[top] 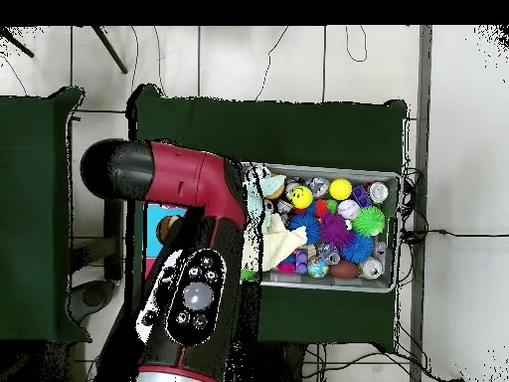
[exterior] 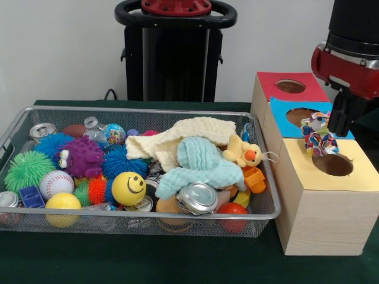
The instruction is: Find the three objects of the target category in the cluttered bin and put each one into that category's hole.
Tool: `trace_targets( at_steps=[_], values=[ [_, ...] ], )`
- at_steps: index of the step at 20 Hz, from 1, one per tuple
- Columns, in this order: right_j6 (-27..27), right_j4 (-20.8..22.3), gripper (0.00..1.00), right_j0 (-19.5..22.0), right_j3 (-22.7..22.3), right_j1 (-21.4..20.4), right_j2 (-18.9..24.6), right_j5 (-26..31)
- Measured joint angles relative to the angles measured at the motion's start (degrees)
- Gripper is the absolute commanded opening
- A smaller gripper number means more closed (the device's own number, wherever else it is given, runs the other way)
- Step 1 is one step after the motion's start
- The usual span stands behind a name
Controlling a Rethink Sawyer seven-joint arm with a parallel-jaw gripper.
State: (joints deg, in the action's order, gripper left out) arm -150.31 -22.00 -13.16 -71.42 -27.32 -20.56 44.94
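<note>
Nearest to us, at the front right of the green-covered counter [exterior: 177, 260], stands a light-wood box topped by a pale yellow panel with a round hole [exterior: 333, 164] cut through it. Just above the far left edge of that hole hangs a small whitish fabric piece [exterior: 317, 135] blotched with red, blue, yellow and green. The gripper [exterior: 342, 121] comes down from the red and black arm at the upper right, right beside that piece; it is clamped on the fabric, though its tip does not show clearly.

To the left sits the wire mesh bin [exterior: 265, 208], crowded with toys: a yellow smiley ball [exterior: 128, 188], a baseball [exterior: 56, 183], a green spiky ball [exterior: 28, 170], a purple spiky monster [exterior: 81, 157], crushed cans, a mint cloth [exterior: 201, 163], a cream cloth [exterior: 177, 139] and a yellow duck [exterior: 244, 153]. We see no other blotched fabric piece on top of the pile.

Farther back on the right are a blue-panelled box [exterior: 296, 115] and, behind it, a red-panelled box [exterior: 288, 86], each with its own hole.

We judge this to be the delivery step for one object. Next, the piece should be centred over the yellow panel's hole and let drop, before searching under the cloths.
</note>
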Motion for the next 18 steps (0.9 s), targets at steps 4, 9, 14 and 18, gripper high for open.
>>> trace_targets(
  at_steps=[4,9,14,18],
  values=[
    [0.0,0.0,0.00,0.0,0.0,0.0,0.0,0.0],
    [0.0,0.0,0.00,0.0,-0.2,-0.4,0.0,0.0],
    [0.0,0.0,0.00,0.0,-2.0,-1.8,0.0,0.0],
    [0.0,0.0,0.00,0.0,-3.4,-3.0,0.0,0.0]
  ],
)
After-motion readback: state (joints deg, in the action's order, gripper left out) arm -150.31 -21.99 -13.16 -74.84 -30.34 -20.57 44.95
